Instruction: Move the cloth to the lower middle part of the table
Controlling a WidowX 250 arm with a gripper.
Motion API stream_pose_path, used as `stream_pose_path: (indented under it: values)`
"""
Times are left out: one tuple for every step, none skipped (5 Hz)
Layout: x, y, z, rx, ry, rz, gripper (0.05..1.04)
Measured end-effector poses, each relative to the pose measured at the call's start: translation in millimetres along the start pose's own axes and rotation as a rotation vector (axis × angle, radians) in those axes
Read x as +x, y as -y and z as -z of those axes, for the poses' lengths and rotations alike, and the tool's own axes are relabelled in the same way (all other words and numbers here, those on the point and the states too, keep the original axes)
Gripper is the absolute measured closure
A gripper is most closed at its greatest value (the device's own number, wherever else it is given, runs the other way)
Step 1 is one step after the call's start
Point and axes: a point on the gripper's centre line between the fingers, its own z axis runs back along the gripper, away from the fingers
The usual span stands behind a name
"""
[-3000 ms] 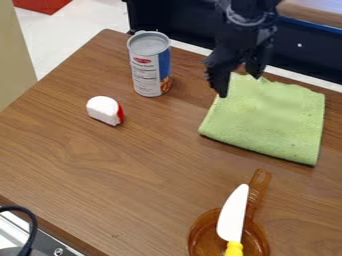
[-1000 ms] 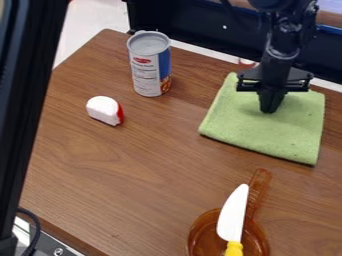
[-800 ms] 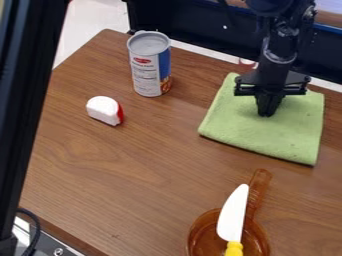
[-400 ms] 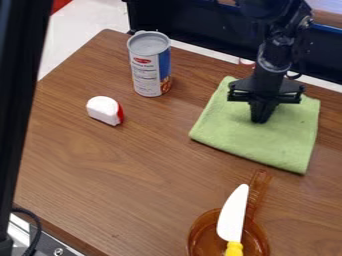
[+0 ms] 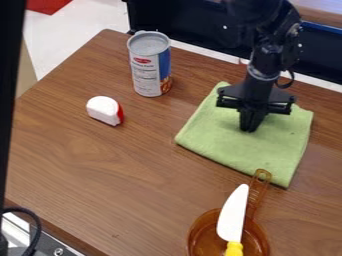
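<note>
Nearest to me, an amber see-through pan (image 5: 195, 239) is sitting at the lower edge of my view, right of the middle. It is holding part of a knife (image 5: 232, 212): the white blade is lying over the pan, and the yellow grip (image 5: 234, 248) is pointing towards me. The pan's handle (image 5: 255, 197) is stretching away, and its looped end is overlapping the near edge of the green cloth (image 5: 217, 135) in my view. At the lower left, a black cable (image 5: 33, 220) is curving beside the corner of the brown worktop (image 5: 120, 175).

The cloth is lying mostly flat, right of the middle, beyond the pan. I am having the hand (image 5: 248, 129) upright on it, the tips pointing down onto the fabric. The fingers are standing closed together; whether they are pinching a fold, I cannot tell.

To the left, a small white and red object (image 5: 103, 110) is resting, with a broad stretch of wood lying between it and the cloth. A little farther, a can (image 5: 148, 65) with a grey top is standing upright, apart from the cloth, near the upper left edge of the worktop. Behind, a dark panel (image 5: 180, 25) is running along the far edge.
</note>
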Motion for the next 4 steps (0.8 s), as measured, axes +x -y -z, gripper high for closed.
stream_pose_path:
  values:
    - [-4, -6, 0, 0.000, 0.013, -0.019, 1.031]
    - [-8, -13, 2, 0.019, 0.027, -0.038, 1.031]
    - [-12, -20, 2, 0.033, 0.042, -0.024, 1.031]
    - [-17, -27, 3, 0.036, 0.061, 0.030, 1.031]
